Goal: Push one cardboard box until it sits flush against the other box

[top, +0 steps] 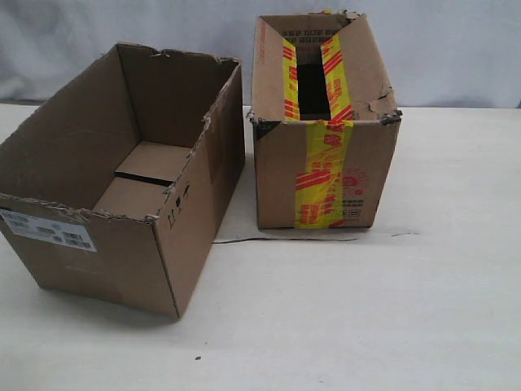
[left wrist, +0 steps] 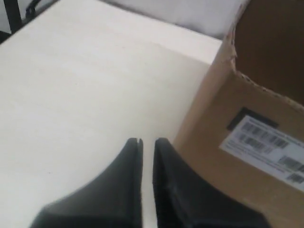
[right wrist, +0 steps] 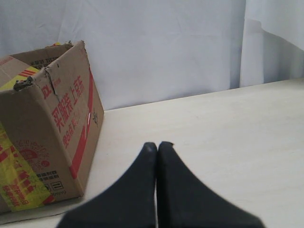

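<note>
Left gripper (left wrist: 147,142) hung low over the table (top: 383,318) with its fingers drawn to a thin slit, clasping nothing, just beside the labelled corner of the plain box (left wrist: 209,156). Whether a finger touched that corner I could not tell from the blurred wrist view. Right gripper (right wrist: 157,145) was clenched tight and empty, apart from the taped box (right wrist: 57,123), with bare table all around it.

The plain box (top: 203,195) stood on the left, open-topped, its rim torn, turned at an angle. The taped box (top: 277,171) stood to its right, squarer to the table edge. They were not flush: a wedge of table lay between them, narrow at the far end and wider toward the near side. A thin dark line ran along the table at the taped box's foot, reaching into that gap.
</note>
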{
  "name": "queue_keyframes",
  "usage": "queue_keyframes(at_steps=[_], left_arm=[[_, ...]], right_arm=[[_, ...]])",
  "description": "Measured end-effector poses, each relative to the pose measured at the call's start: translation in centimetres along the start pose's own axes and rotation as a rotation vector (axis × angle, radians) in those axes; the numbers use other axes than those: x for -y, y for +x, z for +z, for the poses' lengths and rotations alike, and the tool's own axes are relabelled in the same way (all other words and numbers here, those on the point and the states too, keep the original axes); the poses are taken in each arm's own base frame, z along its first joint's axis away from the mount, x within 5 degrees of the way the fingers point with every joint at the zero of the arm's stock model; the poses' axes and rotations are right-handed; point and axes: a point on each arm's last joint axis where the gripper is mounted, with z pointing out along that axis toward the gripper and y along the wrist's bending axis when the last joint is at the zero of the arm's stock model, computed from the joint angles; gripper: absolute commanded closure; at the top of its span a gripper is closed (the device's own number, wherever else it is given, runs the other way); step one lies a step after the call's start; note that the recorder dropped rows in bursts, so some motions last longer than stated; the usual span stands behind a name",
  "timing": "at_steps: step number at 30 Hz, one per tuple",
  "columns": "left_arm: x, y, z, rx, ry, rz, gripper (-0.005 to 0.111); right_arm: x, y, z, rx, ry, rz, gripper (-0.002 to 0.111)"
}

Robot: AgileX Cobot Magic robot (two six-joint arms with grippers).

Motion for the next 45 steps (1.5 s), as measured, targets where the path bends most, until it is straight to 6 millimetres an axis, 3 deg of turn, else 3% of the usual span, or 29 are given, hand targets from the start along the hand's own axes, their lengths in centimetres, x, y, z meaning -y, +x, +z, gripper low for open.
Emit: queue_keyframes(at_steps=[6, 14, 21, 34, 40, 45], left_arm=[[2.1, 0.3, 2.0, -0.178, 0.111, 0.122, 0.107], [5.4, 1.0, 6.8, -0.338, 0.181, 0.243, 0.107], [7.3, 2.1, 8.1, -0.353, 0.245, 0.304, 0.107], [11.0, 0.9, 11.4, -0.288, 0.303, 0.311, 0.107], [12.2, 1.7, 13.2, -0.317, 0.311, 0.330, 0.107], [14.8, 2.5, 13.3, -0.299, 0.387, 0.356, 0.107]], right_arm=[[0.0, 0.0, 0.0, 0.000, 0.000, 0.000, 0.109], [0.0, 0.0, 0.0, 0.000, 0.000, 0.000, 0.109], [0.0, 0.0, 0.0, 0.000, 0.000, 0.000, 0.109], [0.0, 0.0, 0.0, 0.000, 0.000, 0.000, 0.109], [0.0, 0.0, 0.0, 0.000, 0.000, 0.000, 0.109], [0.0, 0.0, 0.0, 0.000, 0.000, 0.000, 0.109]])
